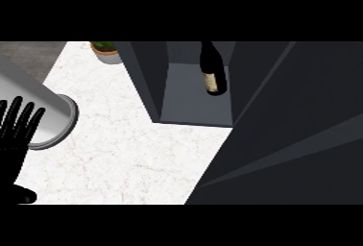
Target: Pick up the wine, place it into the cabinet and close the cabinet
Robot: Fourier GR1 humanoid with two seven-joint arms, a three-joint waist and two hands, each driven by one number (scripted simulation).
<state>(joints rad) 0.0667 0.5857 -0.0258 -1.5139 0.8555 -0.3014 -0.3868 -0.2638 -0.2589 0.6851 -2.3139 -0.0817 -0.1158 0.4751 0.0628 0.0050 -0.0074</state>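
A white marbled counter (120, 158) fills the middle of the scene, seen from steeply above, with a dark cabinet (147, 77) standing on its far side. The wine (211, 67), a dark bottle with a pale label, sits inside the cabinet's open compartment, towards the back and right of its grey floor. It appears to stand upright, though the steep angle makes that hard to judge. A broad dark panel, the cabinet door (297, 120), stands swung open and covers the right of the scene. The robot's left hand (11, 144) rests at the left edge, fingers straight, spread and pointing up, thumb low near the lower corner, holding nothing and well apart from the bottle. Just behind its fingertips lies a pale grey cylinder (42, 105) with a rounded rim; what it is cannot be told. A small potted plant (106, 50) stands at the counter's far edge, left of the cabinet.
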